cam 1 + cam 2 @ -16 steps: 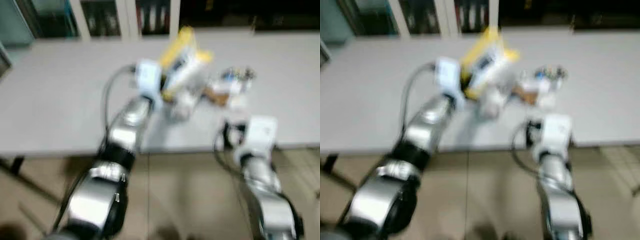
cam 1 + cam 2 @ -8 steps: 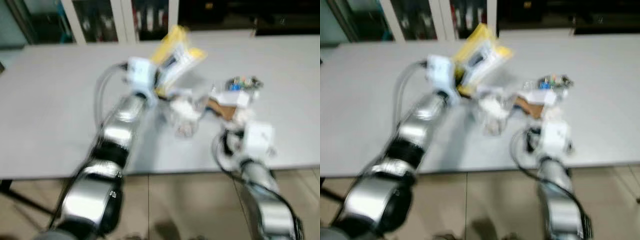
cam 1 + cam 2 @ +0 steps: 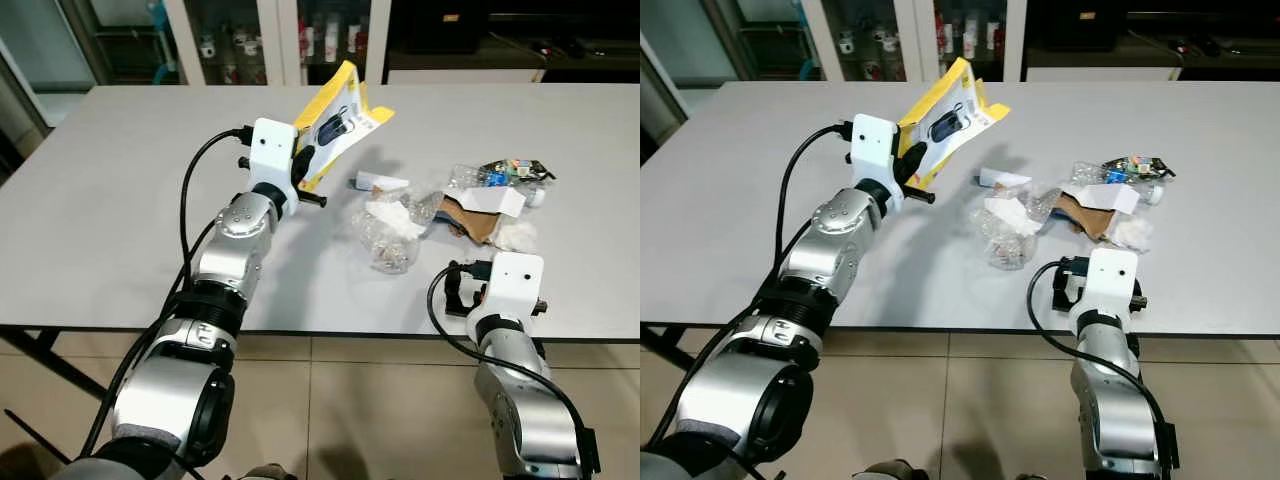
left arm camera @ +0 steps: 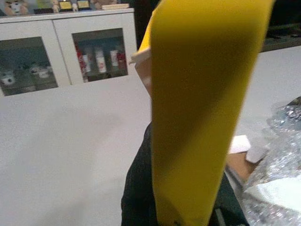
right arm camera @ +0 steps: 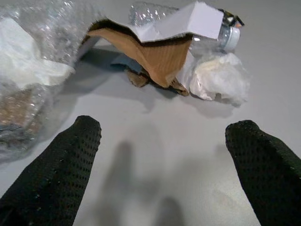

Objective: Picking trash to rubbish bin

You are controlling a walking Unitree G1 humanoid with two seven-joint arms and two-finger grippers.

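On the grey table, the biggest thing in play is the yellow blister package, lifted clear of the surface and tilted up, its lower end clamped between the fingers of the left gripper. Beside it, toward the robot's right, lies the rest of the trash: a crumpled bubble-wrap bundle, a torn piece of cardboard with a white face, a clear plastic bottle behind it, and a small white wad. The right gripper hovers low at the table's near edge with its 2 fingers spread wide and nothing between them, aimed at the cardboard pile. No rubbish bin can be made out, so the step in hand seems to be carrying the package away to one. To do it well, I would keep the grip firm on the package's stiff edge, raise it before turning so it does not sweep the bubble wrap, and hold the right arm clear.
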